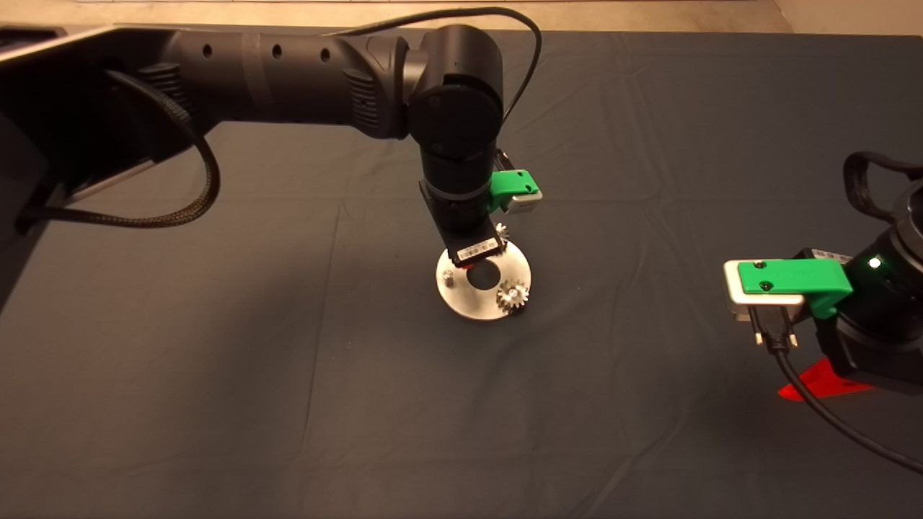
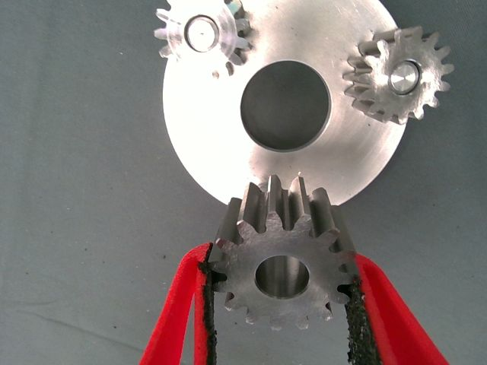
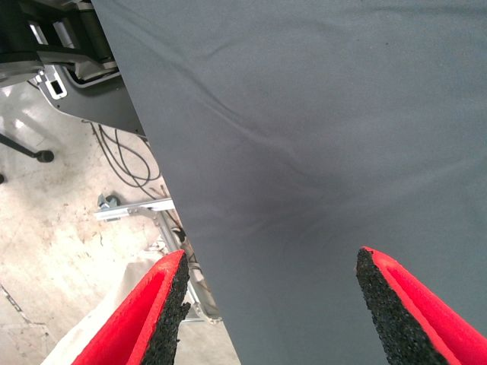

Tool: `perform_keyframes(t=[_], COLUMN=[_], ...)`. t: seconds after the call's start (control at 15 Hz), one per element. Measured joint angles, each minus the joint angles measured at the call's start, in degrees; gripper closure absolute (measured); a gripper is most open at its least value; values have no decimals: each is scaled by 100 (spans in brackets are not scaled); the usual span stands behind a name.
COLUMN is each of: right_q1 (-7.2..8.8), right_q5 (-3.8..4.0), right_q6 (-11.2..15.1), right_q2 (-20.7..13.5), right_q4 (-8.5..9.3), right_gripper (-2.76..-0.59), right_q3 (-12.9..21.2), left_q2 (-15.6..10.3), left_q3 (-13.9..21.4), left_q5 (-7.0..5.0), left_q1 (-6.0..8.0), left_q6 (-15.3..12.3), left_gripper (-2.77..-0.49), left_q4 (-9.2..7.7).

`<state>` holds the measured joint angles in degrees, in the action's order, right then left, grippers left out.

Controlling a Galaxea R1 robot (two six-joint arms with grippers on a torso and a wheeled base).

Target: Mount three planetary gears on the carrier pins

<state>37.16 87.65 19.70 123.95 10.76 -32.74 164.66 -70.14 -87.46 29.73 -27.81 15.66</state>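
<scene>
My left gripper [image 2: 278,304] clamps third gear [image 2: 278,258] just above disc [image 2: 213,144] edge | two gears [image 2: 399,76] seated on pins (bare pin [image 1: 448,277]) | right gripper [image 3: 270,304] spread, parked at surface edge

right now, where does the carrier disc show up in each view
Head view: disc at the mat's centre, under the left arm's wrist.
Left wrist view: disc beyond the held gear in the shut left gripper, two gears seated on it.
Right wrist view: not in it; right gripper open at the mat's edge.
Shared landmark: the disc's central hole.
</scene>
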Motion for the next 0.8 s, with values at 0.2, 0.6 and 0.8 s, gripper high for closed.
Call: perform_keyframes(t=[0.2, 0.6, 0.8], right_q1=[0, 0, 0], right_q5=[0, 2, 0], right_q6=[-2, -5, -5], right_q2=[-17, -35, -37], right_q4=[0, 1, 1], right_gripper=[-163, -163, -163], right_q3=[0, 0, -2], left_q2=[15, 28, 28], left_q3=[0, 0, 0], left_q5=[2, -1, 0], left_q1=[-79, -323, -352], left_q6=[0, -2, -2], left_gripper=[-81, -81, -81], left_q4=[4, 22, 110])
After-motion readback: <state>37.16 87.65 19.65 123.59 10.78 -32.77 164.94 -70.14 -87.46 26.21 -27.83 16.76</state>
